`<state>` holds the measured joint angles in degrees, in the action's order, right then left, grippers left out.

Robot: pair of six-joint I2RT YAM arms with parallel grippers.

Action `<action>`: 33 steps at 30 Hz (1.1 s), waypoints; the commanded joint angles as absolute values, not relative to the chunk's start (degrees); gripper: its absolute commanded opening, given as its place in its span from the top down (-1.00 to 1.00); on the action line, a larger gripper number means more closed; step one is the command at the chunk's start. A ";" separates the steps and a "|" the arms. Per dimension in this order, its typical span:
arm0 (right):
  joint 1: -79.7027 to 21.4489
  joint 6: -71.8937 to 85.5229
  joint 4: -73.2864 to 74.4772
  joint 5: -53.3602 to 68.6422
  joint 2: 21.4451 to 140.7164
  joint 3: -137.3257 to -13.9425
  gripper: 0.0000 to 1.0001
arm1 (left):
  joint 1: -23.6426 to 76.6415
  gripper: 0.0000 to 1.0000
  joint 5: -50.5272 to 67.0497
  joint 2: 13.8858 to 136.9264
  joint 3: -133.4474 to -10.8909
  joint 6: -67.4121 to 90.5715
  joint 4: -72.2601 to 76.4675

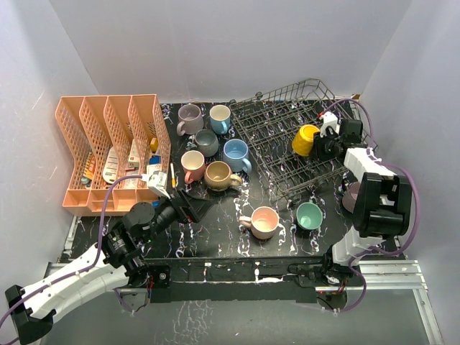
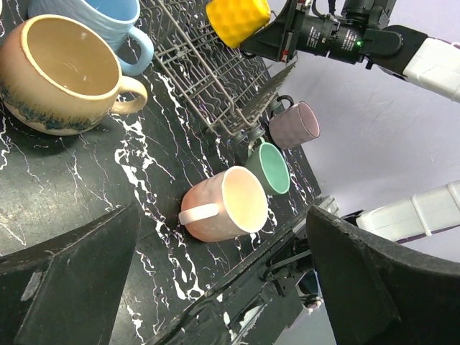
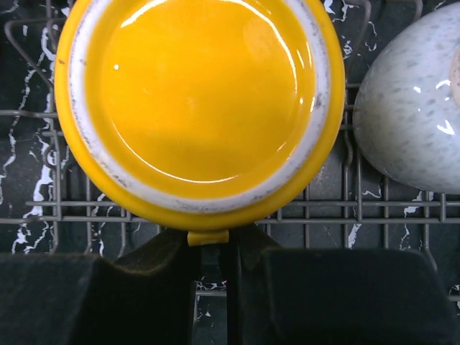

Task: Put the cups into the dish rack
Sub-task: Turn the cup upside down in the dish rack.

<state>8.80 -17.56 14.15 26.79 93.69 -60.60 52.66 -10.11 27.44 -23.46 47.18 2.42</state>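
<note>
Yellow cup [image 1: 305, 140] between right fingers [image 3: 345, 302]

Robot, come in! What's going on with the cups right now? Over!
Right gripper shut on the handle of the yellow cup, over the dish rack. Left gripper open, raised near the pink cup. Speckled white cup close beside the yellow one.

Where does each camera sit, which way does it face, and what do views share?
Top external: above and behind the arms, looking down on table, dish rack, cups; both arms show.
Left wrist: well above the table, facing pink cup and green cup; left gripper's open fingers below.
Right wrist: close on the yellow cup over rack wires; right gripper's fingers pinch its handle.
Shared: the yellow cup appears in all three.
</note>
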 commanded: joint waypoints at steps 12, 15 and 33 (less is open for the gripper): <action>9.04 -23.24 7.04 21.35 98.66 -65.57 0.85 | 52.56 -0.95 -10.55 29.34 -23.81 47.20 4.26; 9.03 -23.80 6.86 19.77 99.66 -66.14 0.83 | 52.56 -0.95 -10.44 29.57 -24.07 47.28 4.10; 9.18 -26.20 8.89 15.53 96.46 -66.52 0.10 | 52.56 -0.95 -10.21 29.98 -24.81 47.50 3.43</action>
<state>9.17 -25.43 13.47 16.27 102.00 -63.64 52.66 -10.15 30.26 -23.49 47.59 2.92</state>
